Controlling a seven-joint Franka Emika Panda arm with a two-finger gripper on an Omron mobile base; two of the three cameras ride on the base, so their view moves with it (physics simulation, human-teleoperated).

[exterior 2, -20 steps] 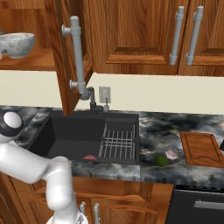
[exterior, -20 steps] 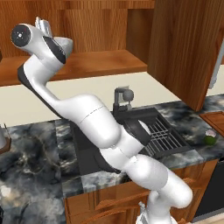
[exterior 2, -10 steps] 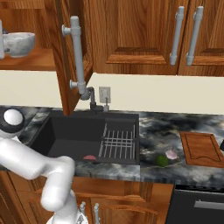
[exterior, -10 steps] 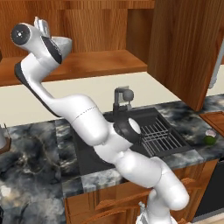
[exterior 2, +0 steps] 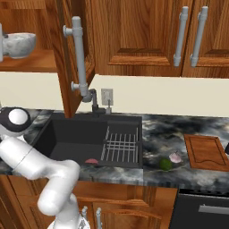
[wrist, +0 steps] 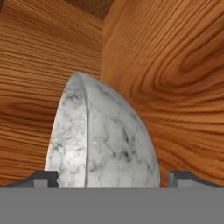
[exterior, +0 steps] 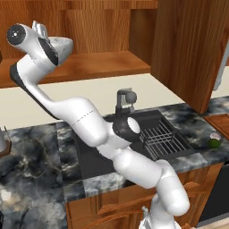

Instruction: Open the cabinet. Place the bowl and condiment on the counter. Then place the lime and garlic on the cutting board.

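Observation:
The cabinet stands open, its door swung out over the sink. On its wooden shelf sits the pale marbled bowl. My gripper has reached up to it from the left and is open. In the hand view the bowl looms close, with a dark fingertip on each side of it. The lime and the garlic lie on the counter, just left of the cutting board. The condiment is out of view.
A black sink with a wire rack and a faucet lies under the open door. Something small and red rests in the basin. Closed wall cabinets hang to the right.
The hand has edged along the shelf toward the bowl, so its fingers now flank it. The bowl, lime and garlic have not moved.

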